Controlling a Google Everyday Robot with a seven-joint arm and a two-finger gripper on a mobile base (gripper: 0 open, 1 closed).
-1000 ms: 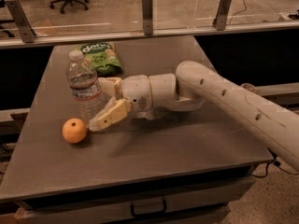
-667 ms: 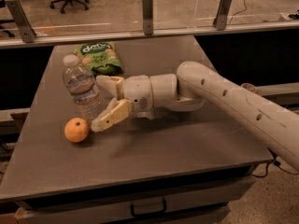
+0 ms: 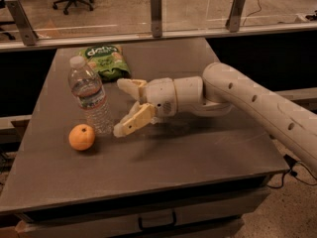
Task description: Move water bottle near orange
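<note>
From the camera view: shows the water bottle [image 3: 91, 95] standing upright, cap on top, toward the left of the grey table [image 3: 208, 152], with the orange [image 3: 82, 137] just beside its base on the near-left side, close but hard to say whether touching. Finds the hand [image 3: 120, 108] low over the table just right of the bottle, spread wide and holding nothing, with the bottle outside the gap rather than inside it and the lower fingertip [image 3: 119, 131] almost at the bottle's foot. Reads as a placement made: set on its base so as not to roll, and near the fruit as asked. Leaves the green snack bag [image 3: 105, 61] lying flat behind the bottle, apart from the orange. Calls, by this reckoning, for a careful pull away to the right, lest a finger tip the tall bottle over.
</note>
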